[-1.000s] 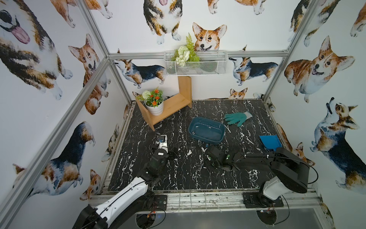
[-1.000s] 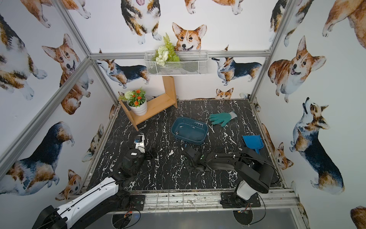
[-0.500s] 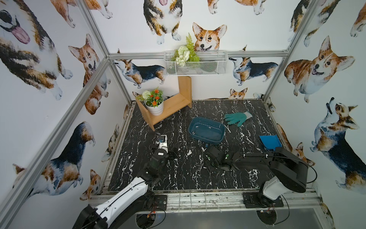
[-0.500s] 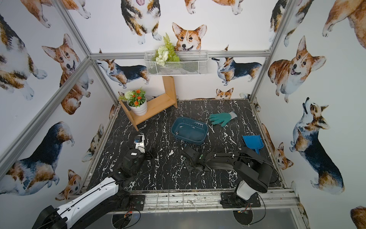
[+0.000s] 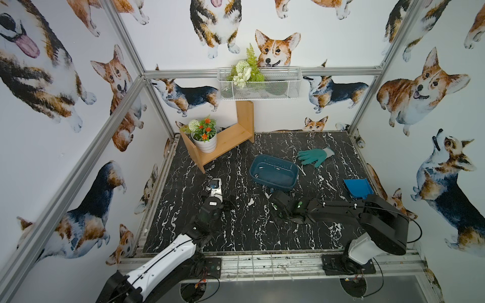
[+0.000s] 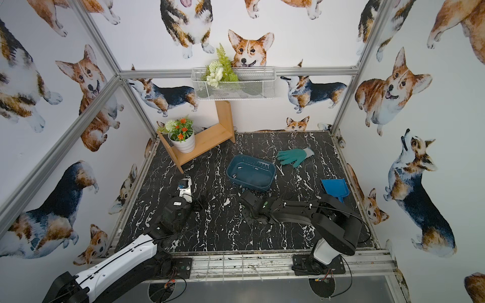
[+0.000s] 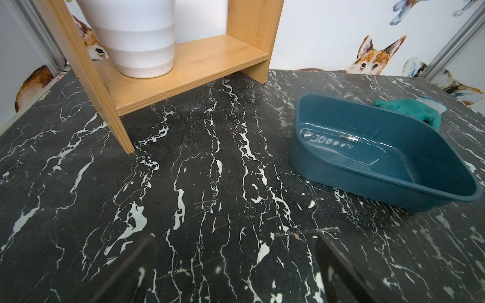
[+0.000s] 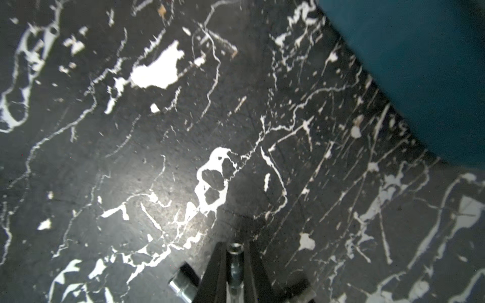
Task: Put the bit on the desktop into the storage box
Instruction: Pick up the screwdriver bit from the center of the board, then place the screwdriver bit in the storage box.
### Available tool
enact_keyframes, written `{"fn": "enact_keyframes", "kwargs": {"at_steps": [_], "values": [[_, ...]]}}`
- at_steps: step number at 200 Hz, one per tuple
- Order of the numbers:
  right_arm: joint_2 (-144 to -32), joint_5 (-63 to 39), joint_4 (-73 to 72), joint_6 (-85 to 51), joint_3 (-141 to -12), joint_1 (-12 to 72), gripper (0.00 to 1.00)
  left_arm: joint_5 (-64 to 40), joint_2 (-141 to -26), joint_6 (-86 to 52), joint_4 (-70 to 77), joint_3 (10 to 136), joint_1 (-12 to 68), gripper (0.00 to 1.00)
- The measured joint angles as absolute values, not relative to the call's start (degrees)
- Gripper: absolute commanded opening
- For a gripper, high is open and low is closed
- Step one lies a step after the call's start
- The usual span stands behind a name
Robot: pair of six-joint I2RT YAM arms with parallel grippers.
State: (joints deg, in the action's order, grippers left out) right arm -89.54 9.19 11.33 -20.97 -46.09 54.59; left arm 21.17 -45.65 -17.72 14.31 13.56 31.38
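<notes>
Black veined desktop (image 5: 249,236), corgi-print walls (image 5: 170,39)

green glove (image 5: 313,156) | blue dustpan (image 5: 358,186) | wooden shelf (image 5: 232,136) | flowerpot (image 5: 207,144) (on shelf) | wire basket (image 5: 273,90)

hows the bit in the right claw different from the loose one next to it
The held bit is pinched in the right claw; the loose bit lies free on the desktop beside it. The held bit looks slimmer and runs along the fingers; the loose bit looks stubbier and lies at an angle. Both are silvery metal cylinders.
</notes>
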Motion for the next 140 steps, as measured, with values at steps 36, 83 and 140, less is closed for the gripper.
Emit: {"fn": "enact_keyframes", "kwargs": {"at_steps": [36, 83, 140], "values": [[-88.0, 9.0, 11.7, -19.7, -49.1, 52.1, 0.13, 20.9, -45.5, -17.7, 14.3, 13.7, 31.4, 1.00], [-84.4, 7.2, 11.0, -17.4, -51.2, 43.1, 0.13, 20.4, -45.4, -17.0, 14.3, 13.7, 31.4, 1.00], [-85.5, 4.4, 5.1, -16.1, -53.1, 31.8, 0.13, 18.6, -45.1, -16.6, 14.3, 13.7, 31.4, 1.00]]}}
